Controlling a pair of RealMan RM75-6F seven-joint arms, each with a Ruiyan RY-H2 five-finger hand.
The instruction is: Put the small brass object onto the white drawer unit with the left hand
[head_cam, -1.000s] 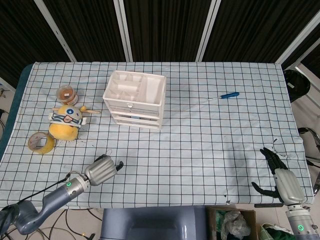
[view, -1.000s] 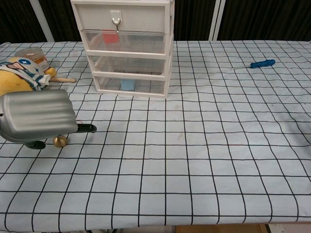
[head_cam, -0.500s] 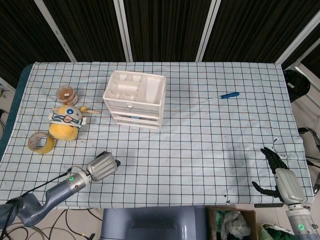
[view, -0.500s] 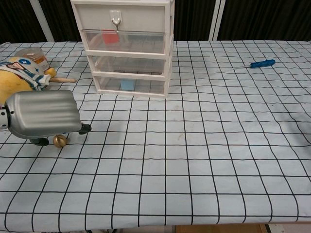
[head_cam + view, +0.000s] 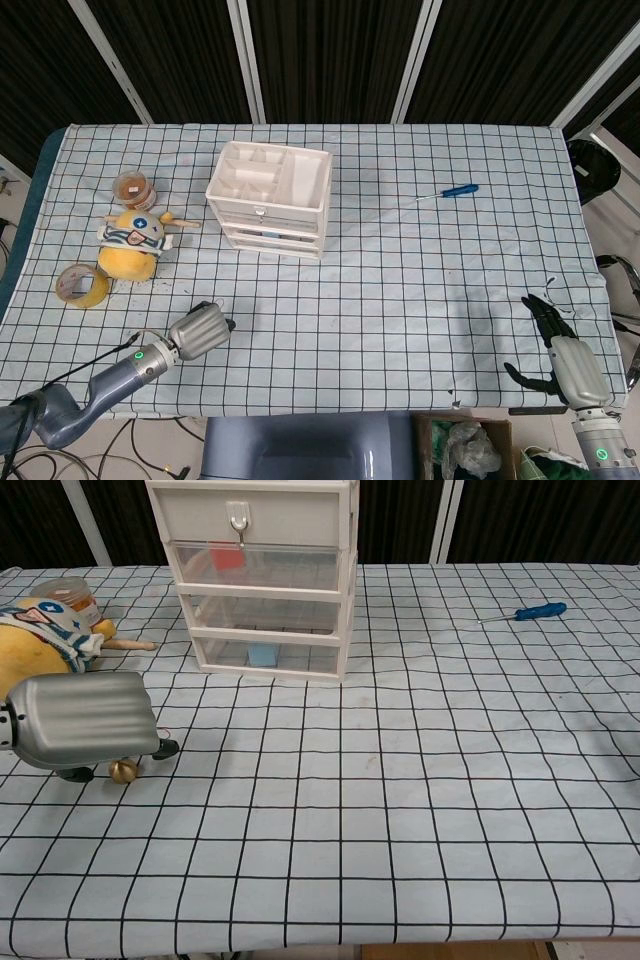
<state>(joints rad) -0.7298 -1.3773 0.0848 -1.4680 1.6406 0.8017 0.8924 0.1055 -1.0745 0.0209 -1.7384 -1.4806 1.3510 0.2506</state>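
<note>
The small brass object [image 5: 124, 770] lies on the checked cloth, right under the front edge of my left hand [image 5: 85, 720]. A dark fingertip [image 5: 165, 748] curls down to its right and another [image 5: 76, 774] to its left, both a little apart from it. From the head camera my left hand [image 5: 200, 332] covers the brass object near the table's front left. The white drawer unit [image 5: 268, 198] stands at the back centre-left, its top divided into open compartments; it also fills the chest view's upper left as the drawer unit [image 5: 255, 570]. My right hand [image 5: 565, 360] hangs off the front right corner, fingers spread, holding nothing.
A yellow plush toy [image 5: 132, 245], a tape roll [image 5: 82, 285] and a small round jar [image 5: 132, 186] sit at the left. A blue screwdriver [image 5: 450, 192] lies at the back right. A box with rubbish [image 5: 465, 445] stands below the front edge.
My left hand has moved slightly toward the back and sunk lower over the brass object, its fingers curling in. The brass object has stayed put. The right hand is unchanged.
</note>
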